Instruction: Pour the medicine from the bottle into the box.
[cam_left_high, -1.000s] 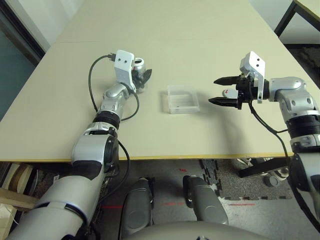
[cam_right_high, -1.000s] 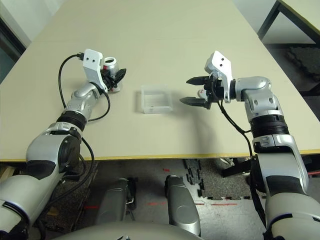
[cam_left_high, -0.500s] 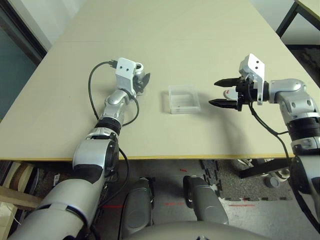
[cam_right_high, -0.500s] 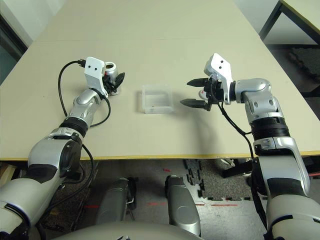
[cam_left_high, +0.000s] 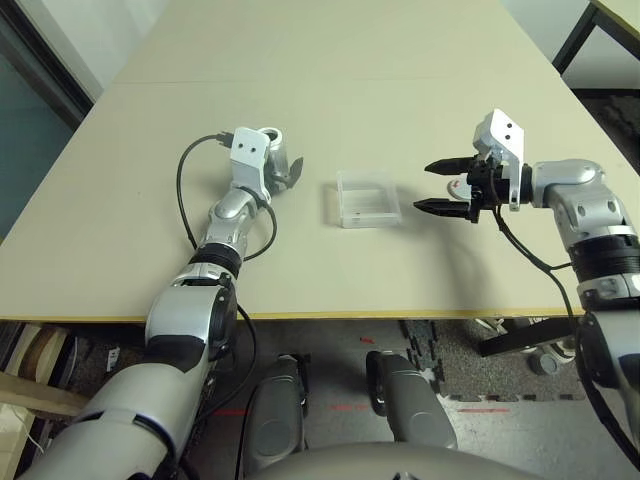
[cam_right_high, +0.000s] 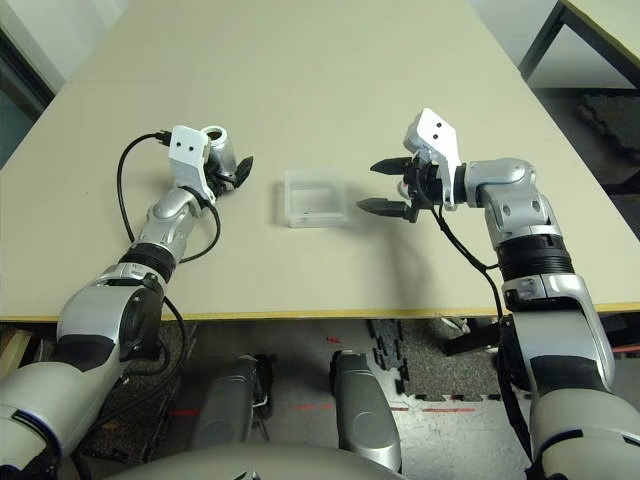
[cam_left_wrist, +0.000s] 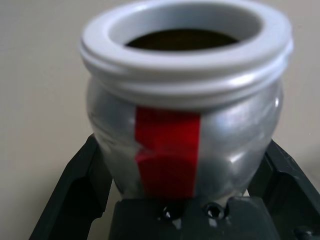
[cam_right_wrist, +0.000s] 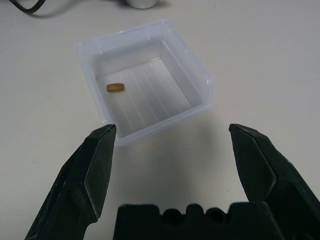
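One bottle (cam_left_wrist: 182, 140) sits between the spread left gripper (cam_left_high: 283, 172); one pill (cam_right_wrist: 115, 88) in one box (cam_right_wrist: 200, 75); right gripper (cam_right_wrist: 175, 150) gapes.

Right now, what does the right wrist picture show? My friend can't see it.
A small clear plastic box sits on a pale table with one little yellow-brown pill inside it. The right pincer points at the box, its two black fingers spread wide apart with nothing between them.

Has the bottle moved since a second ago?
Yes. The bottle has come down onto the table, upright, still left of the box; the left tool has opened.
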